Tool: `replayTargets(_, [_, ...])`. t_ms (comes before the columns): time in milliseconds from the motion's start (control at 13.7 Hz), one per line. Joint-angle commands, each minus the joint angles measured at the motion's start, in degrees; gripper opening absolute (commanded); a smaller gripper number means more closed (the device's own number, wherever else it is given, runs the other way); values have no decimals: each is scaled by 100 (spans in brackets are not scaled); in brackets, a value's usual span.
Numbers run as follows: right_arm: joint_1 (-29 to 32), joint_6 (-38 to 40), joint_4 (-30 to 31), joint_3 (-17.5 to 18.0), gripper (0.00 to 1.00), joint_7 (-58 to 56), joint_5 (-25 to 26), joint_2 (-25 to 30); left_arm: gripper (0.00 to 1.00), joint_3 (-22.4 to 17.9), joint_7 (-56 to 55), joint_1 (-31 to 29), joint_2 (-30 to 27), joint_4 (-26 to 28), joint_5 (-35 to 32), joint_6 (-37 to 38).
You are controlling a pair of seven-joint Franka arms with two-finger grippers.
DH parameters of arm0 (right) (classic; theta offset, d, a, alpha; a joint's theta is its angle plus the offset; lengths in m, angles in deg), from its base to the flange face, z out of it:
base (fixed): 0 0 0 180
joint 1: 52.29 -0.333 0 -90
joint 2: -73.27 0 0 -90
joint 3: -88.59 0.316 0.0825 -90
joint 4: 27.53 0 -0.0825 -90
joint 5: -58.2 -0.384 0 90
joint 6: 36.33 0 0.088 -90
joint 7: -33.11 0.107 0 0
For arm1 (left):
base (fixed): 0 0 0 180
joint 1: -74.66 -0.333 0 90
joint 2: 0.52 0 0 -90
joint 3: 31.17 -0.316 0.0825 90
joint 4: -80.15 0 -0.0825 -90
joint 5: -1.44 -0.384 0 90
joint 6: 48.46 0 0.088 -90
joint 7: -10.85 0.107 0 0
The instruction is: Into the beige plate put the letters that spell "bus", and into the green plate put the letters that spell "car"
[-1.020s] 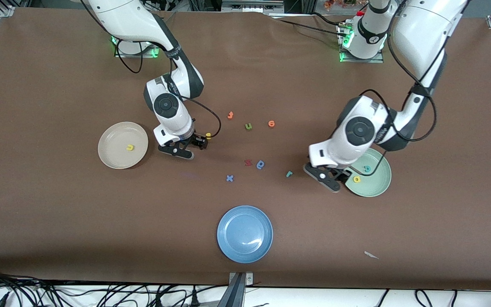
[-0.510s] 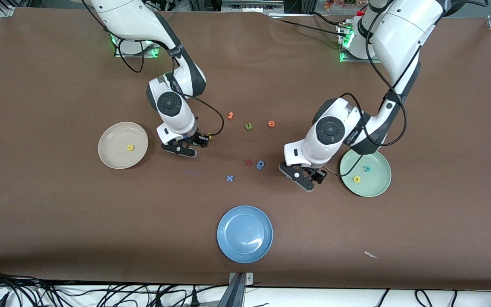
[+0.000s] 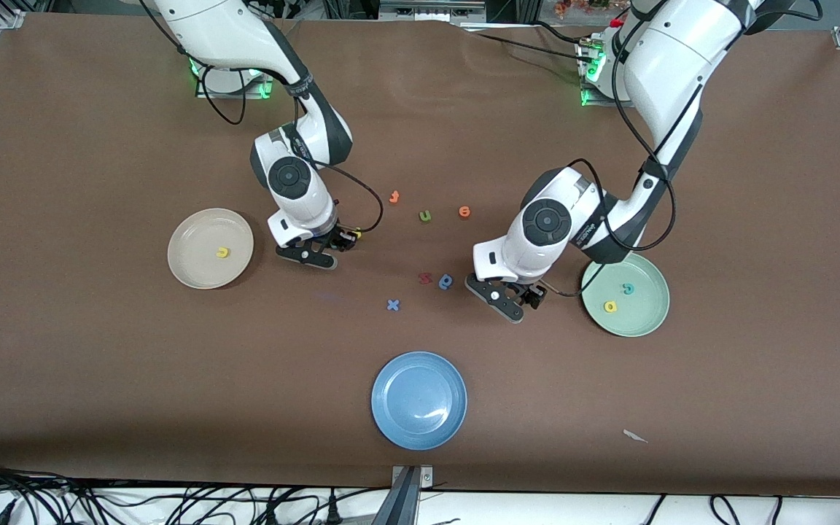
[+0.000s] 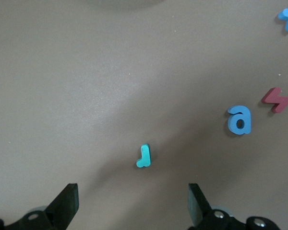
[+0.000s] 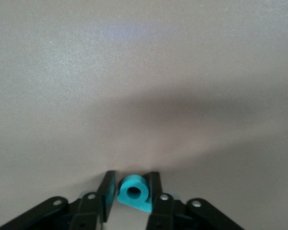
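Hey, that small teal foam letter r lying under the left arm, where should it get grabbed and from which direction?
Probably straight down from above: the small teal foam letter r lies flat on the brown table, clear of the blue foam letter. Pinch across its straight stem, the longest, narrowest part. The open left end effector hangs near it.

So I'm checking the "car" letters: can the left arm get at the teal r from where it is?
Probably yes. The left gripper hangs open right over the teal r, which lies alone on bare table, nothing between its fingers and the letter.
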Motion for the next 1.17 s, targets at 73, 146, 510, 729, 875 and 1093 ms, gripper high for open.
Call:
replayTargets(73, [-17, -3, 23, 21, 24, -30, -84, -21, 100, -30, -76, 66, 145, -187, -183, 12])
replayTargets(146, [-8, -3, 23, 21, 24, -30, -84, -21, 100, -30, -59, 66, 198, -196, -183, -6])
replayTargets(510, [9, 23, -21, 21, 16, -83, -84, -21, 83, -30, -50, 136, 427, -442, -183, -15])
replayTargets(729, [79, 776, -432, 4, 14, -135, -75, -4, 69, -30, -32, 136, 549, -442, -288, -146])
replayTargets(875, [228, 1287, -714, -14, 14, -433, -84, 49, 68, -30, -32, 136, 672, -442, -499, -287])
replayTargets(1093, [370, 1858, -724, -399, 13, -1337, -84, 286, 66, -39, -32, 136, 752, -442, -569, -480])
